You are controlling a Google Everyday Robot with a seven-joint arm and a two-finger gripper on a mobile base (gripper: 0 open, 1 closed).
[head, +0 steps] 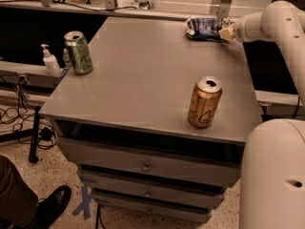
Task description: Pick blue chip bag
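The blue chip bag lies crinkled at the far right of the grey cabinet top, near its back edge. It is dark blue with white patches. My gripper reaches in from the right on the white arm and sits at the bag's right end, level with the top and touching or nearly touching the bag. The gripper's tip hides part of the bag.
A gold can stands near the front right of the top. A green can stands at the left edge. A white pump bottle sits on a ledge to the left. The robot's white body fills the lower right. A shoe shows at the lower left.
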